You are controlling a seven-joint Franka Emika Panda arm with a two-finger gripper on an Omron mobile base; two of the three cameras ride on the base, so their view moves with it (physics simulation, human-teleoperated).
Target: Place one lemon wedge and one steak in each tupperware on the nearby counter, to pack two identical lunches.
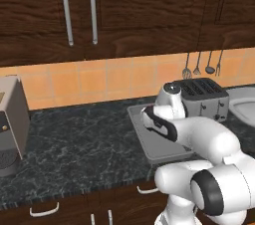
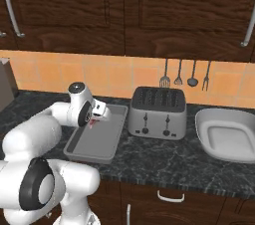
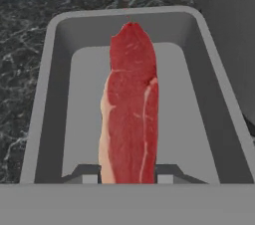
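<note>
My pincer [image 3: 127, 178] held a steak [image 3: 130, 109] clamped between its fingers, above the grey tray [image 3: 50, 94] on the counter [image 1: 74, 139].

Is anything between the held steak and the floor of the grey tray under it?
Nothing visible. The end effector grips the steak above the grey tray, whose floor looks bare beneath it.

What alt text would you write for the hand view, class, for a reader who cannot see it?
A red steak streaked with pale fat hangs gripped between the gripper fingertips, directly above a shallow grey tray. The tray sits on a black marbled counter.
</note>
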